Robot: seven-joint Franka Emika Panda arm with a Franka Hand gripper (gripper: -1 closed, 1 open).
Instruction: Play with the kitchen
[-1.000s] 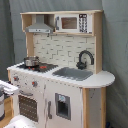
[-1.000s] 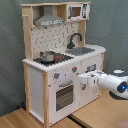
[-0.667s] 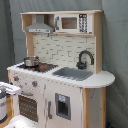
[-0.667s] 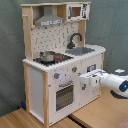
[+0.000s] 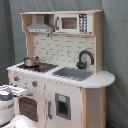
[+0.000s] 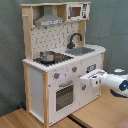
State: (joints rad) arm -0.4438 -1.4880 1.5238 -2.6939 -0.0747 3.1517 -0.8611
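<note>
The kitchen [image 5: 93, 107] is a tall white and light-wood toy unit with a grey sink [image 5: 72, 73], a black faucet [image 5: 85, 59], a hood [image 5: 39, 27] and a microwave shelf [image 5: 70, 22]. A small metal pot [image 5: 31, 61] stands on the red-ringed stovetop. In the second exterior view the kitchen [image 6: 35, 85] faces right, and my gripper [image 6: 86, 80] is level with the knob panel, right at the front, beside the oven door [image 6: 64, 95]. In the first exterior view my gripper [image 5: 20, 91] comes in from the lower left, just under the knobs [image 5: 34, 83].
The kitchen stands on a wooden table [image 6: 100, 112] against a grey-green curtain [image 6: 112, 30]. The white arm [image 6: 117, 82] reaches in from the second exterior view's right. A white rounded arm part [image 5: 5, 105] fills the first exterior view's lower left corner.
The arm has edged slightly closer to the kitchen's front. The kitchen and the pot have not moved.
</note>
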